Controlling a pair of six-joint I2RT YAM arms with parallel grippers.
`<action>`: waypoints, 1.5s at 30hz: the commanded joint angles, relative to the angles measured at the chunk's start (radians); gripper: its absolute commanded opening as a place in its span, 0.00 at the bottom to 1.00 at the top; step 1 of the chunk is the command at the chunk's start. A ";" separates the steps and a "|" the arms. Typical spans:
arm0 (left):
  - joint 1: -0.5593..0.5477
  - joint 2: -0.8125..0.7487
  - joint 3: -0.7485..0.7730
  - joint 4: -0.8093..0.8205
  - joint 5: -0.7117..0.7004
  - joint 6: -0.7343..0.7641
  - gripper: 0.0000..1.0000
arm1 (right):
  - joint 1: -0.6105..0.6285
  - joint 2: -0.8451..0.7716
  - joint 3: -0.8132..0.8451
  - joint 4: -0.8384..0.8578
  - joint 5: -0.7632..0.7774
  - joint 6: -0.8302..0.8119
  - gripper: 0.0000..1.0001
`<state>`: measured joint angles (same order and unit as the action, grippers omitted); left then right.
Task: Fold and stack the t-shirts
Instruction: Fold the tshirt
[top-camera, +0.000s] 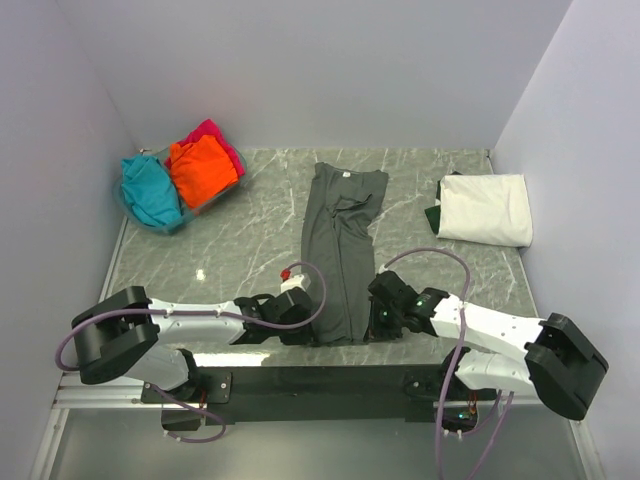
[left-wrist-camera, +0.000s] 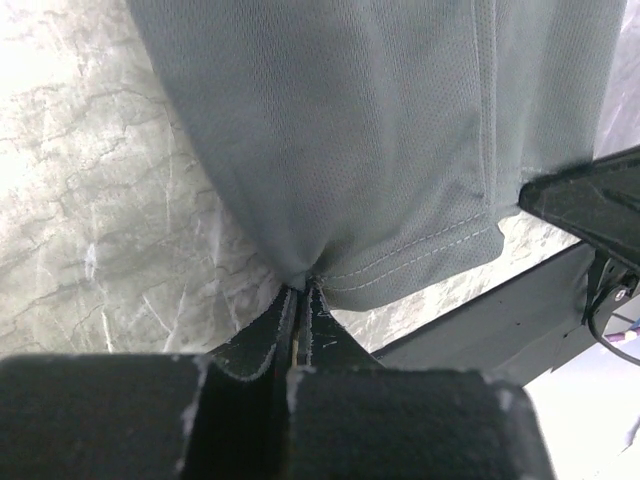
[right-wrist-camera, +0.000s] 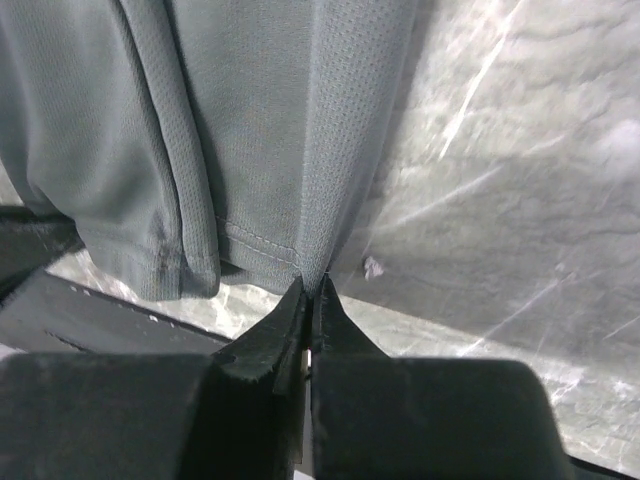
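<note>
**Two arms pinching the near hem corners of the dark grey t-shirt (top-camera: 340, 250) on the table (top-camera: 230, 250).**
Nearest the bases, the left fingers (left-wrist-camera: 262, 345) are pressing together on the hem's left corner and the right fingers (right-wrist-camera: 268, 345) are pressing together on its right corner. Holding both corners probably lets the hem rise level and travel toward the collar for a crosswise fold. The shirt is lying mid-table as one long narrow strip, its sides folded in and its white neck label (top-camera: 348, 172) at the far end. Far right, one white t-shirt (top-camera: 487, 208) is lying folded, apparently marking the stacking spot. Far left, one bin (top-camera: 180, 225) is holding three unfolded shirts: one teal t-shirt (top-camera: 150, 190), one orange t-shirt (top-camera: 200, 170) and one magenta t-shirt (top-camera: 222, 140). In total, at least six shirts are showing, counting the dark cloth under the white one.
</note>
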<state>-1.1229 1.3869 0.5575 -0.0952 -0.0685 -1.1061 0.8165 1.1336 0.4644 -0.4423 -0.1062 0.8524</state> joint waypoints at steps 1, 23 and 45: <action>-0.008 0.006 0.012 -0.073 -0.004 0.051 0.01 | 0.035 -0.034 0.011 -0.052 -0.004 0.011 0.00; -0.011 -0.114 0.024 -0.047 0.145 0.092 0.00 | 0.182 -0.140 0.066 -0.191 0.077 0.142 0.00; 0.255 0.141 0.246 0.029 0.331 0.235 0.01 | -0.138 0.139 0.292 -0.070 0.125 -0.203 0.00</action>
<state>-0.9035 1.5002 0.7414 -0.1097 0.2108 -0.9348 0.7048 1.2274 0.6868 -0.5724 0.0010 0.7341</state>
